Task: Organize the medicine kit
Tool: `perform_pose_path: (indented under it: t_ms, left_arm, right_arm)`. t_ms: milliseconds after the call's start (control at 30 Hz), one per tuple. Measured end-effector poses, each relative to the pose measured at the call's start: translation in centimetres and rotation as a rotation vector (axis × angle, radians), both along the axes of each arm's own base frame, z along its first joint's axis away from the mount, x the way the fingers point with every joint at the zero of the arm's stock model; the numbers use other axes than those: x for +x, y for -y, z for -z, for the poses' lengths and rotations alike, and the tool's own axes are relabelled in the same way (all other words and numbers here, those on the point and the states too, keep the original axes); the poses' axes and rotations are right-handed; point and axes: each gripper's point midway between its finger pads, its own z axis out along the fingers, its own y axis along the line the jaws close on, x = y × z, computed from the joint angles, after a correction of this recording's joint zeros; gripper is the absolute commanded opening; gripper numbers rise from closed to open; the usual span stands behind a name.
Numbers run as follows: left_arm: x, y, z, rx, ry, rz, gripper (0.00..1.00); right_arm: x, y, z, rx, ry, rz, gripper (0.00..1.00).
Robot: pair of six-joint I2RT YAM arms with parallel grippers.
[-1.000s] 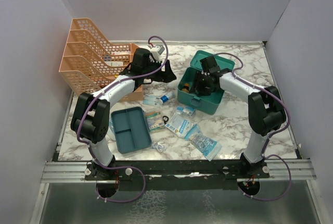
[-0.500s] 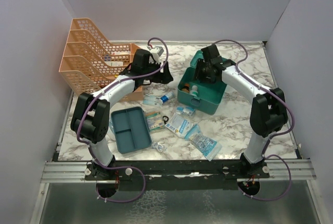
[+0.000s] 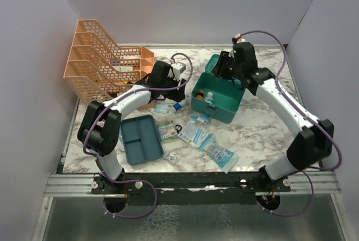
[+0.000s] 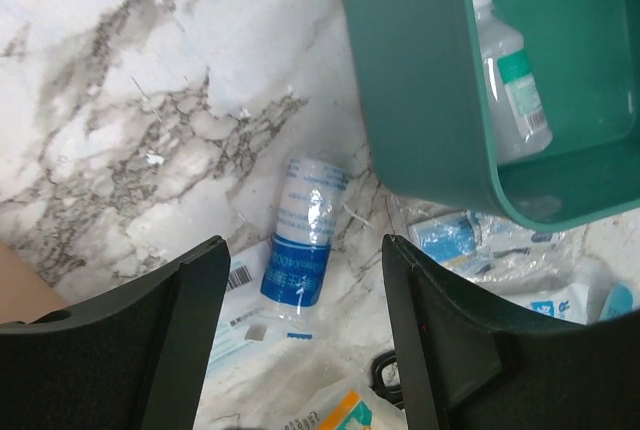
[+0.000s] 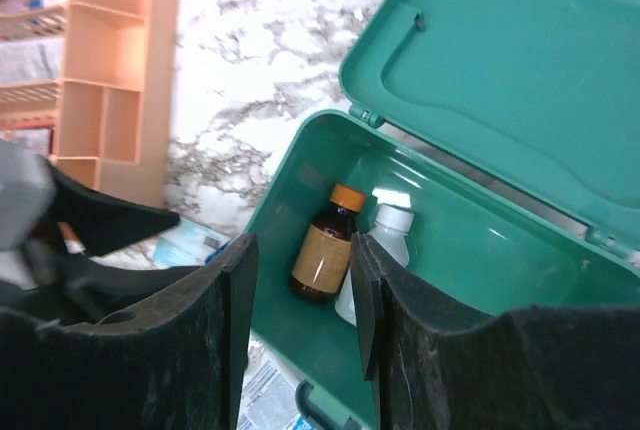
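While most of the supplies lie loose on the bench [image 4: 120, 100], the medicine kit [image 3: 220, 112] stands open at the back right of centre, its lid tipped up behind it. A brown bottle [image 5: 322, 255] with an orange cap and a white-capped bottle [image 5: 385, 225] are inside.

The step in hand looks like a pick-up for packing. The left tool [image 4: 300, 250] hangs with its jaws apart and empty over a small blue-and-white tube [image 4: 305, 200], which lies on its side on the bench just beside the kit's outer wall. The right tool [image 5: 300, 245] is above the open box, also parted and holding nothing.

The next move probably calls for the left tool to come straight down, straddle the tube across its narrow width and close. It should keep clear of the kit wall, since the tube is round and may roll. After that comes a short lift over the rim.

As for writing, the tube carries a dark blue band with pale print, too blurred to read. A barcode shows on a flat packet [image 4: 240, 300] under it — no digits legible. The brown bottle's tan label and the flat sachets [image 3: 195, 134] nearer the arms give nothing readable either.
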Motion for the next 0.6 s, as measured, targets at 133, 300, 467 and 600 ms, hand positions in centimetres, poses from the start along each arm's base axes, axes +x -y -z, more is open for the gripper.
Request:
perform_pose_path:
  t_ms: [133, 300, 467, 600]
  left_arm:
    - [-1.6, -0.1, 1.8, 0.045, -0.031, 0.023, 0.63]
    - [-1.8, -0.3, 2.4, 0.066, -0.036, 0.040, 0.57]
    - [-1.6, -0.4, 4.7, 0.108, -0.072, 0.061, 0.57]
    - [-1.5, -0.1, 6.7, 0.128, -0.122, 0.083, 0.52]
  right_arm:
    - [-1.9, 1.4, -4.0, 0.036, 0.135, 0.019, 0.42]
    - [-4.1, 3.0, -6.6, 0.067, 0.226, 0.053, 0.39]
    - [-5.6, 4.1, -5.7, 0.083, 0.222, 0.098, 0.39]
    - [-6.0, 4.4, -4.3, 0.087, 0.192, 0.119, 0.39]
